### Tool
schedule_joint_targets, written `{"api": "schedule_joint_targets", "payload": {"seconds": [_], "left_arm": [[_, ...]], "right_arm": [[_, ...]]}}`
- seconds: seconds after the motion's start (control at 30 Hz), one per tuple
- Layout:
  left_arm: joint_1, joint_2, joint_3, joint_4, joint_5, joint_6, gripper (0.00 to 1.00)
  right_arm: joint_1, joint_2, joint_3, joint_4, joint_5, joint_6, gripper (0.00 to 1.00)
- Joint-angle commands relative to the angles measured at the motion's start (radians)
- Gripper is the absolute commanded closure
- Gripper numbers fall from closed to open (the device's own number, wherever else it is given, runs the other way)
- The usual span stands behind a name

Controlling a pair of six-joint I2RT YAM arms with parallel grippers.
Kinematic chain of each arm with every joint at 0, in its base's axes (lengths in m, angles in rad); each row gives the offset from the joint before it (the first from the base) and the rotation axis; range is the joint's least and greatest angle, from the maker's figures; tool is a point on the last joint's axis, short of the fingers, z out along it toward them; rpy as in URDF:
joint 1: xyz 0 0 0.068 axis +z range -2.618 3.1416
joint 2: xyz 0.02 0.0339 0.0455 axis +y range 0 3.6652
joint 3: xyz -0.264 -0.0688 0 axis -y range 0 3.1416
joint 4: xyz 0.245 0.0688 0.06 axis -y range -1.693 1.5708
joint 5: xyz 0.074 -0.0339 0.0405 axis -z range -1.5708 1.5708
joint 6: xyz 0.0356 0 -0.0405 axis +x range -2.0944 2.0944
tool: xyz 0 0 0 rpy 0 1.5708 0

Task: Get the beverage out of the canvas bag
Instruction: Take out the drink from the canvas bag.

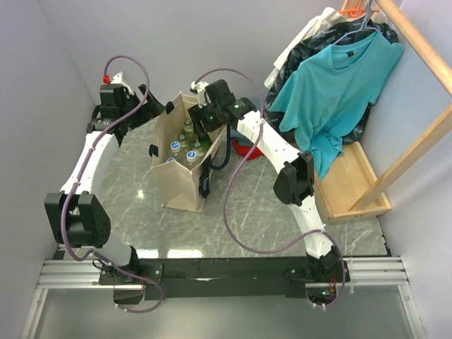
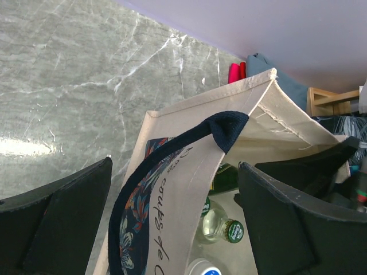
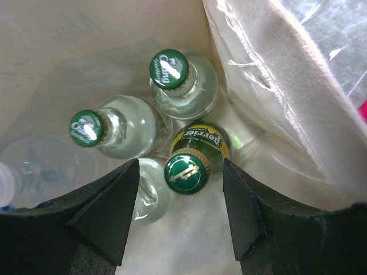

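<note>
The beige canvas bag (image 1: 180, 185) stands upright mid-table, its top open and several bottles inside. My right gripper (image 3: 180, 172) reaches down into the bag and is open. Its fingers flank the green-and-gold cap of a dark green Perrier beverage bottle (image 3: 198, 143), with a gap on each side. My left gripper (image 2: 175, 166) is open at the bag's far-left rim (image 2: 189, 149). It straddles the bag wall and the dark strap handle (image 2: 226, 127) without pinching them. In the top view, the right gripper (image 1: 205, 126) is over the bag mouth and the left gripper (image 1: 152, 106) is beside it.
Two clear glass bottles with green caps (image 3: 169, 69) (image 3: 87, 127) and a clear plastic bottle (image 3: 34, 166) crowd the Perrier. Blue-capped bottles (image 1: 175, 146) fill the bag's near side. A teal shirt (image 1: 339, 78) hangs over a wooden rack (image 1: 353, 185) at right. A red object (image 1: 244, 148) lies to the right of the bag.
</note>
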Motion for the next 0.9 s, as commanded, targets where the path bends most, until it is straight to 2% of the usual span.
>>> {"api": "schedule_joint_targets", "payload": {"seconds": [0.0,0.2,0.33,0.37,0.43,0.6,0.63,0.67,0.7,0.87], "left_arm": [[-0.001,-0.017,-0.004,0.019,0.007,-0.006,0.04],[-0.003,-0.017,-0.005,0.021,0.011,-0.007,0.04],[-0.003,-0.015,-0.008,0.024,0.016,-0.01,0.04],[-0.003,-0.017,-0.01,0.025,0.017,-0.01,0.04],[-0.003,-0.015,-0.011,0.028,0.019,-0.013,0.04],[-0.005,-0.017,-0.011,0.025,0.014,-0.01,0.04],[-0.003,-0.017,-0.011,0.025,0.014,-0.01,0.04],[-0.003,-0.014,-0.011,0.025,0.013,-0.01,0.04],[-0.003,-0.012,-0.01,0.022,0.013,-0.01,0.04],[-0.003,-0.012,-0.007,0.024,0.014,-0.012,0.04]], "right_arm": [[-0.001,0.026,0.03,0.015,-0.002,0.011,0.33],[-0.001,0.02,0.024,0.035,0.009,0.011,0.35],[-0.002,0.02,0.021,0.047,0.015,0.017,0.41],[-0.001,0.017,0.018,0.05,0.016,0.019,0.47],[-0.002,0.014,0.009,0.068,0.021,0.025,0.5],[-0.001,0.021,0.016,0.072,0.015,0.025,0.76],[-0.001,0.021,0.015,0.073,0.016,0.025,0.84],[-0.002,0.021,0.013,0.078,0.018,0.025,0.96],[-0.001,0.021,0.013,0.078,0.018,0.025,1.0],[-0.001,0.015,0.01,0.095,0.007,0.023,1.0]]}}
